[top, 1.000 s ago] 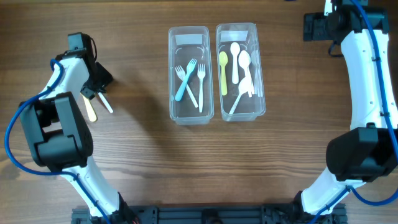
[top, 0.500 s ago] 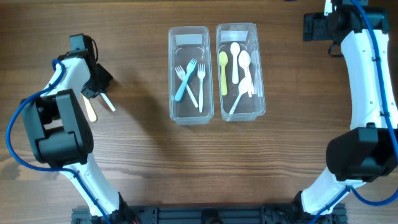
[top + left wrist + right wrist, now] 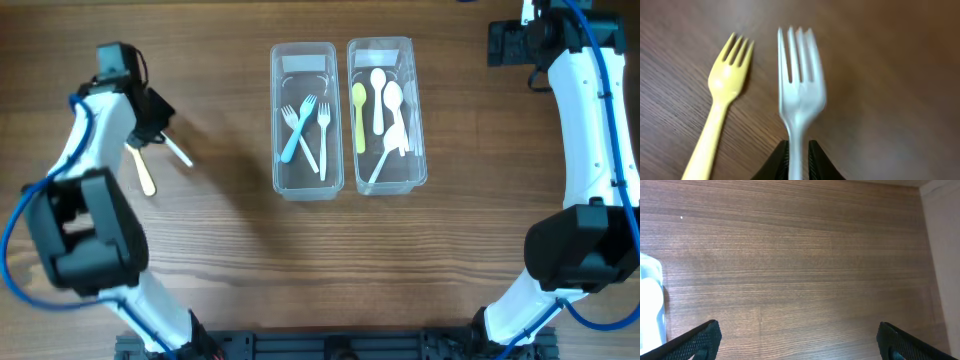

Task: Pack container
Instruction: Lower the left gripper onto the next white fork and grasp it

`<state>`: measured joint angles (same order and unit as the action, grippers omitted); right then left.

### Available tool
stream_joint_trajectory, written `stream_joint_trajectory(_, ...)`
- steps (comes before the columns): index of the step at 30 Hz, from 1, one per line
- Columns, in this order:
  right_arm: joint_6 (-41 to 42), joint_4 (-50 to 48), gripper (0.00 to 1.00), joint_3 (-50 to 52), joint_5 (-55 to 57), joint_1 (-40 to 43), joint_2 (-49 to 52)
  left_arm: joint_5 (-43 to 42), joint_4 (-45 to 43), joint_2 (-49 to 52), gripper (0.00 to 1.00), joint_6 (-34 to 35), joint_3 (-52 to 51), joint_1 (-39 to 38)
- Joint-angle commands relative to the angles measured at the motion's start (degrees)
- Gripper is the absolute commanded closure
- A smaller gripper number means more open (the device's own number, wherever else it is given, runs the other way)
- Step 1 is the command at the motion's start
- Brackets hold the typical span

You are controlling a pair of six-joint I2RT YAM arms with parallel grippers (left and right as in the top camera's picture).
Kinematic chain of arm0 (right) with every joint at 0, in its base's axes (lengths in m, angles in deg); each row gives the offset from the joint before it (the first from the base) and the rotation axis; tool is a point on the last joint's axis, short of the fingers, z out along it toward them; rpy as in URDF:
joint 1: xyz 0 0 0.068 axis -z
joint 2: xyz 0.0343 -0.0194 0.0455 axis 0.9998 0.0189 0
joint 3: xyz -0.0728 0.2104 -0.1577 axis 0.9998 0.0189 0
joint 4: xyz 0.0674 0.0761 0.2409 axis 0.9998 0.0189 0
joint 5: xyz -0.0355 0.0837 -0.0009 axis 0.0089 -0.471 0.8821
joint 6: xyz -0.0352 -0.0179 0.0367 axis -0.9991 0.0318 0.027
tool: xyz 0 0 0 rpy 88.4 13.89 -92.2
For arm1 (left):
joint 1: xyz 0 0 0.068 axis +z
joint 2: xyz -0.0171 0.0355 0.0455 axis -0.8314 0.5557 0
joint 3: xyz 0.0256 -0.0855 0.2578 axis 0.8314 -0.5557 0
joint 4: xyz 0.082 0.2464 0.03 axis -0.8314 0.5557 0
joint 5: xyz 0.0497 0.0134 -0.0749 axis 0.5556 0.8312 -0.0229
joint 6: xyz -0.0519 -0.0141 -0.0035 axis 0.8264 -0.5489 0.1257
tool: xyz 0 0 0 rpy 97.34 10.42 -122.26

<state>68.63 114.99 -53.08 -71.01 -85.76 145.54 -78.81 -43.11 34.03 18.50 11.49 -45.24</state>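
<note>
My left gripper is shut on the handle of a white plastic fork, holding it a little above the table at the far left; the left wrist view shows the fork between the fingers. A yellow fork lies on the wood beside it, also in the left wrist view. Two clear containers stand at the top centre: the left one holds forks, the right one holds spoons. My right gripper is open and empty over bare wood at the far top right.
The left container holds a blue fork and white forks. The right one holds a yellow spoon and white spoons. The right arm runs down the right side. The right wrist view shows a container corner at its left edge.
My left gripper has lifted and moved up with the white fork in it, away from the yellow fork. The right arm has not moved.
</note>
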Motion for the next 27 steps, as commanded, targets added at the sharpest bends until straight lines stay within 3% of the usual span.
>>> stream_joint_trajectory(1,-0.31,-0.17,0.00,-0.72,0.98,-0.09,0.33,-9.55,-1.22,-8.72,0.84,-0.04,2.40,-0.81)
stream_joint_trajectory(4,-0.31,-0.17,0.00,-0.72,0.98,-0.09,0.33,-16.37,-2.32,-12.22,0.96,-0.07,2.40,-3.19)
stream_joint_trajectory(5,-0.31,-0.17,0.00,-0.72,0.98,-0.09,0.33,-17.53,-2.49,-13.00,0.94,-0.04,2.40,-4.24)
stream_joint_trajectory(7,-0.31,-0.17,0.00,-0.72,0.98,-0.09,0.33,-17.18,-2.49,-14.05,0.69,-0.04,2.40,-6.29)
stream_joint_trajectory(10,-0.33,-0.17,0.00,-0.72,0.98,-0.09,0.33,-8.87,-1.16,-14.14,0.62,-0.02,2.40,-8.31)
stream_joint_trajectory(14,-0.33,-0.17,0.00,-0.72,0.98,-0.09,0.33,2.21,3.06,-14.08,0.58,0.24,2.27,-8.50)
stream_joint_trajectory(18,-0.31,-0.17,0.00,-0.72,0.98,-0.09,0.33,4.39,5.68,-13.27,0.59,1.92,2.19,-8.50)
stream_joint_trajectory(27,-0.31,-0.17,0.00,-0.72,0.98,-0.09,0.33,6.21,5.27,0.02,0.51,4.70,2.19,-6.51)
